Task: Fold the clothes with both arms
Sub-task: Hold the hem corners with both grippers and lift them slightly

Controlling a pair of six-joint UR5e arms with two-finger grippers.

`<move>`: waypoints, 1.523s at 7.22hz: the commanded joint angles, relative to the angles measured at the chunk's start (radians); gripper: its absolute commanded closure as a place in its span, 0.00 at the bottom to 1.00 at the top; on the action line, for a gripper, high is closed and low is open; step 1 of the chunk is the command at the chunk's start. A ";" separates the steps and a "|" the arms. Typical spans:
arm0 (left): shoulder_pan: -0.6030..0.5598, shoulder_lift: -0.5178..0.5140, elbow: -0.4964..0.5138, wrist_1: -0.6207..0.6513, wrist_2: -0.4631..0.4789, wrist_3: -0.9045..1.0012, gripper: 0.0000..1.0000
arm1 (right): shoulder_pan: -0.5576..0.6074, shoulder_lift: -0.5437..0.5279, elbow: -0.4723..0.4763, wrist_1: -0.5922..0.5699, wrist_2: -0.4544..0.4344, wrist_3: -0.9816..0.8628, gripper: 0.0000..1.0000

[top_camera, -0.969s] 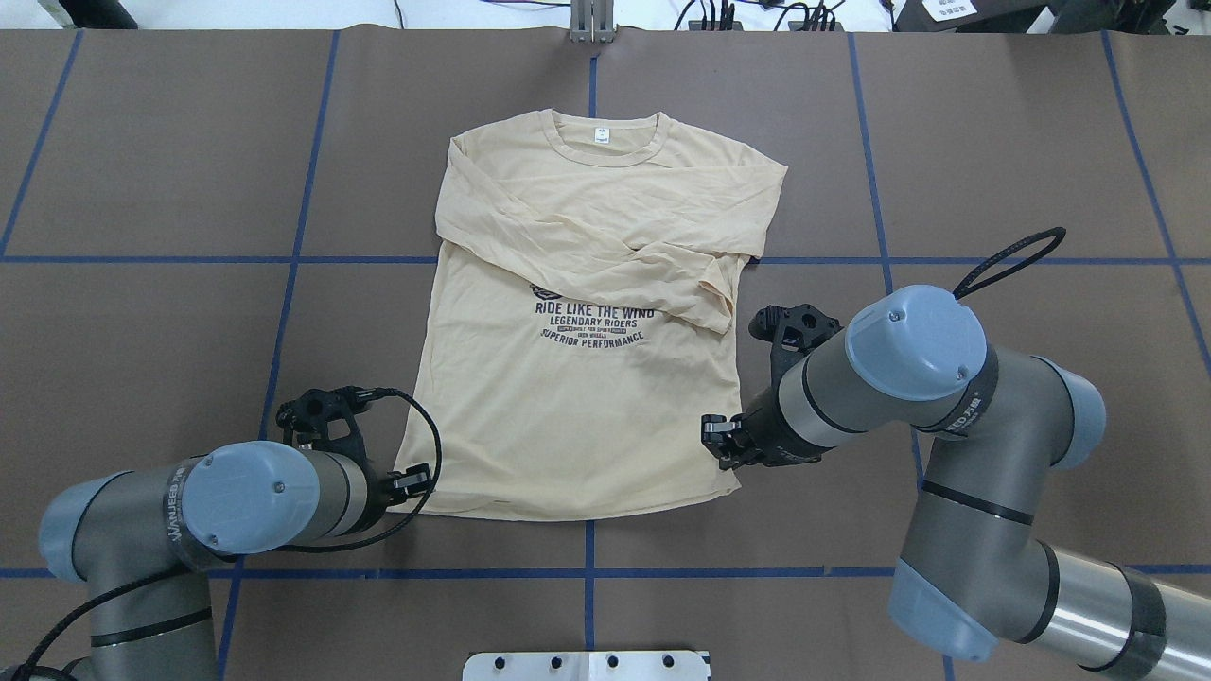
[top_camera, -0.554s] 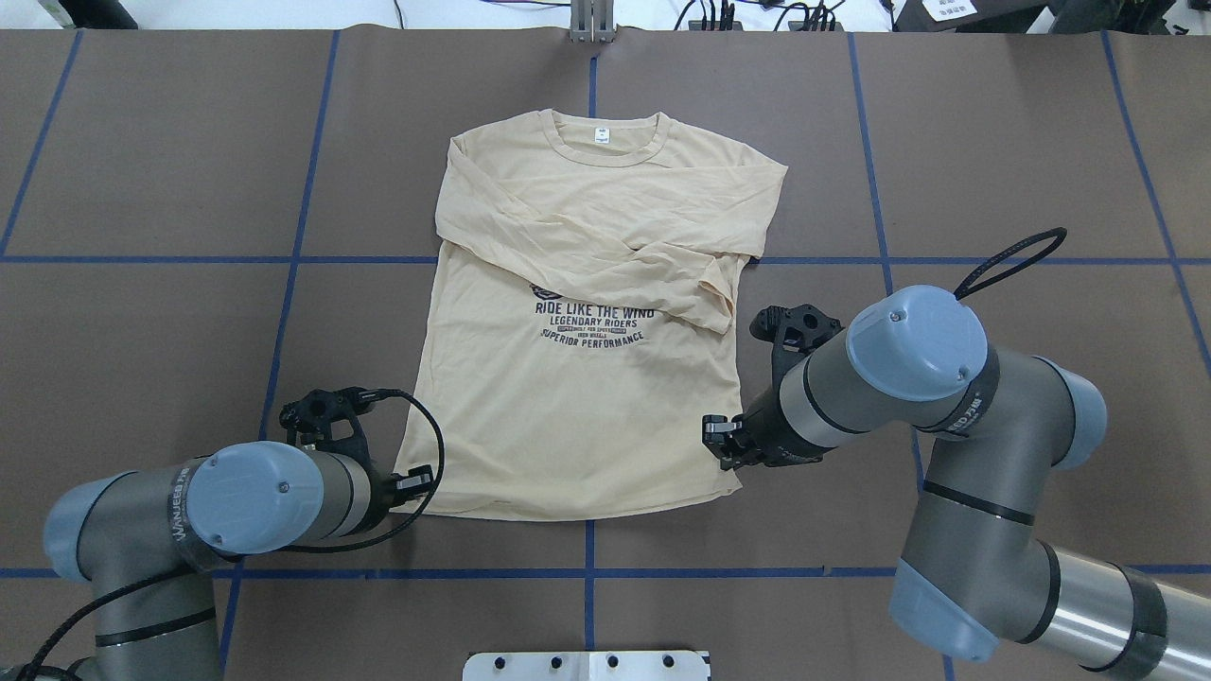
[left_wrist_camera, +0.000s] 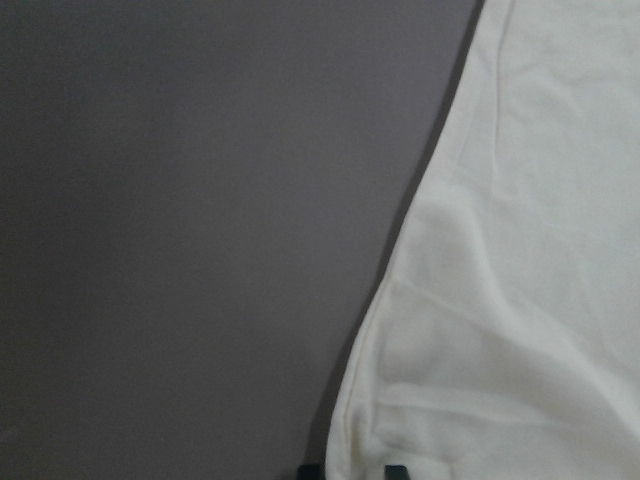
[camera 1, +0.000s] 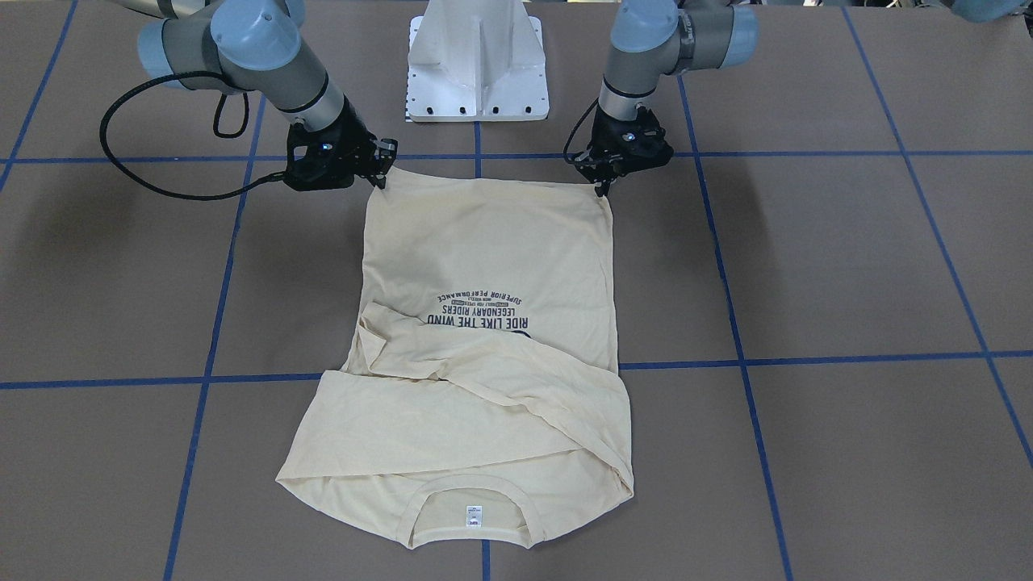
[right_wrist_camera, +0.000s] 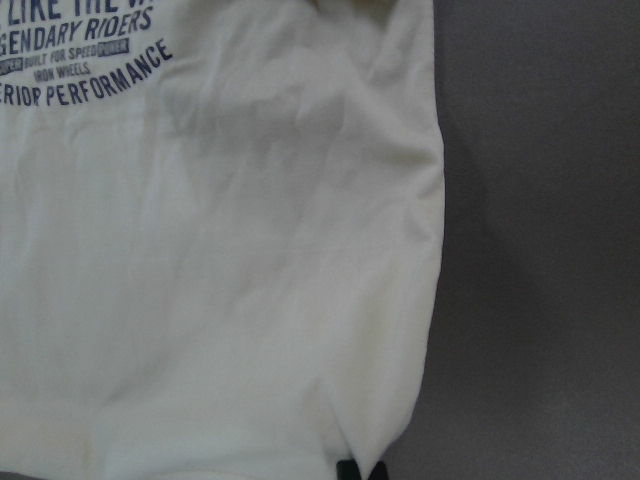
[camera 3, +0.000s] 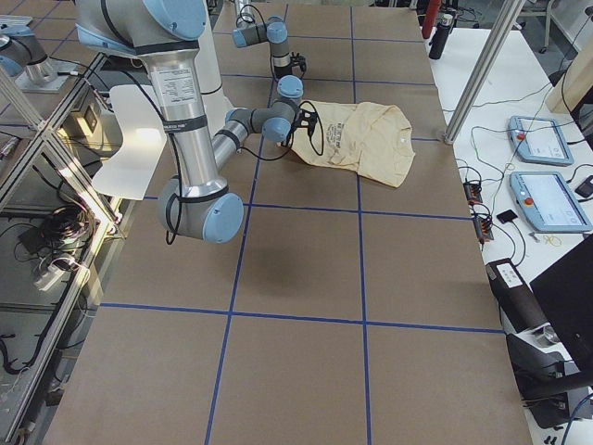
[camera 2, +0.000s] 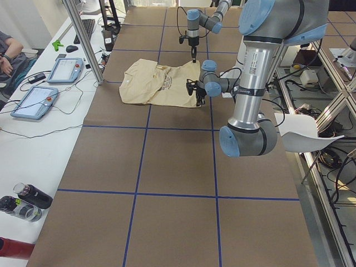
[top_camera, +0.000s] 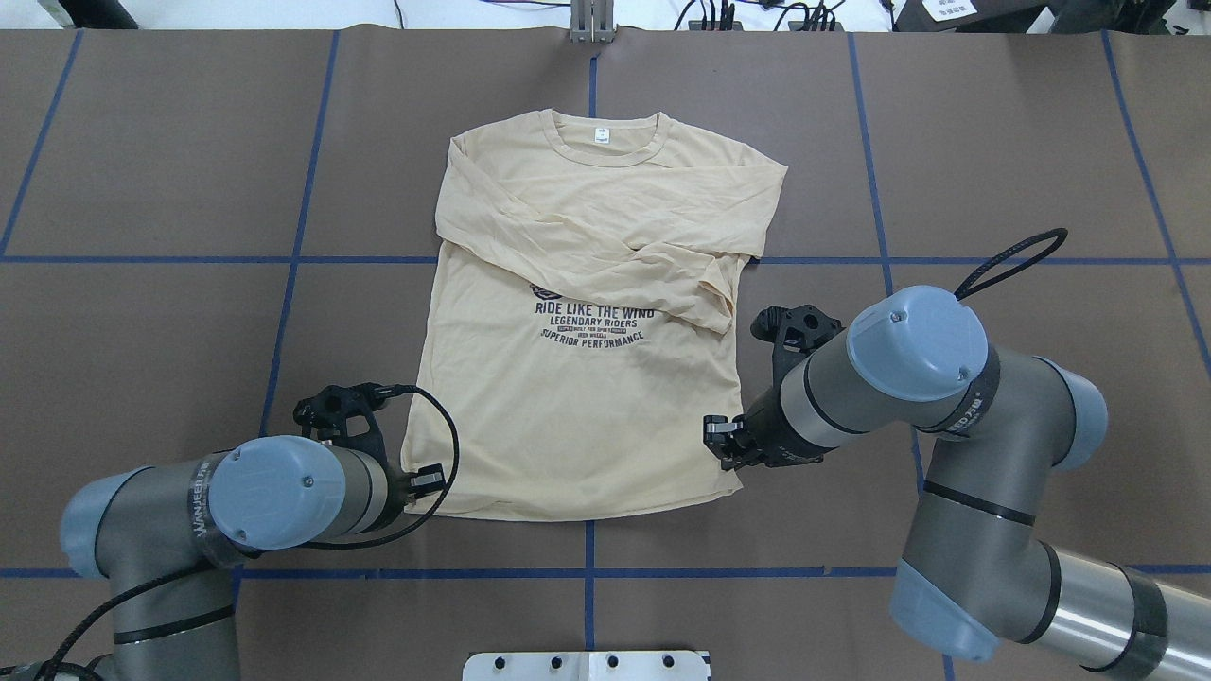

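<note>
The cream-yellow T-shirt [top_camera: 577, 416] lies flat, print side up, with both sleeves folded across the chest and the neck label at the far end; it also shows in the front view [camera 1: 484, 242]. My left gripper [top_camera: 430, 480] is low at the near left hem corner. In the left wrist view [left_wrist_camera: 353, 470] its fingertips stand apart with the hem corner between them. My right gripper [top_camera: 724, 452] is at the near right hem corner. In the right wrist view [right_wrist_camera: 360, 470] its fingertips are pinched together on the hem edge.
The brown table cover [top_camera: 142, 312] carries blue tape grid lines. The white pedestal base [camera 1: 478, 60] stands behind the hem. A side table with tablets [camera 2: 61, 69] and bottles [camera 2: 25, 200] runs along the far edge, with an operator's arm [camera 2: 6, 50] there.
My left arm has slid slightly right, its gripper closing at the left hem corner. The right arm and the shirt have not visibly moved.
</note>
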 commanded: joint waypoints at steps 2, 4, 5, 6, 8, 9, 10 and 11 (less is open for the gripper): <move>-0.010 -0.011 -0.014 0.012 -0.006 -0.001 1.00 | 0.002 -0.001 0.002 0.000 0.002 0.000 1.00; -0.013 -0.008 -0.058 0.085 -0.008 0.011 1.00 | 0.002 -0.071 0.059 -0.006 0.021 0.002 1.00; -0.013 -0.005 -0.127 0.153 -0.008 0.028 1.00 | 0.002 -0.116 0.110 -0.003 0.029 0.000 1.00; -0.003 -0.002 -0.179 0.181 -0.009 0.027 1.00 | 0.002 -0.124 0.117 0.000 0.034 0.000 1.00; 0.057 -0.002 -0.222 0.195 -0.032 0.024 1.00 | -0.002 -0.142 0.114 0.002 0.160 0.001 1.00; 0.098 -0.004 -0.227 0.195 -0.044 0.016 1.00 | -0.002 -0.148 0.114 0.002 0.208 0.002 1.00; 0.125 -0.004 -0.238 0.195 -0.046 0.014 1.00 | -0.002 -0.165 0.114 0.003 0.274 0.000 1.00; 0.136 -0.004 -0.247 0.195 -0.060 0.013 1.00 | 0.000 -0.167 0.115 0.003 0.328 0.001 1.00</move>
